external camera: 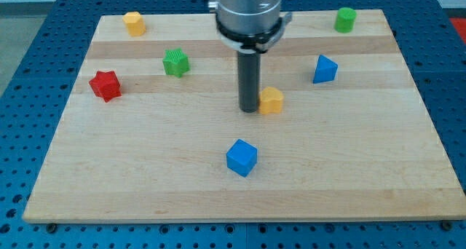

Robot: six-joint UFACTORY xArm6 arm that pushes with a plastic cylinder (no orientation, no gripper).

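My tip (250, 108) rests on the wooden board (145, 169) near its middle, touching or almost touching the left side of a small yellow block (272, 101). A blue cube (242, 158) lies below the tip, toward the view's bottom. To the right and higher sits a blue triangular block (325, 69). A green star-shaped block (175, 62) lies up and to the left of the tip.
A red star-shaped block (105, 85) sits near the board's left edge. A yellow block (134, 22) is at the top left corner and a green cylinder-like block (345, 20) at the top right. Blue perforated table surrounds the board.
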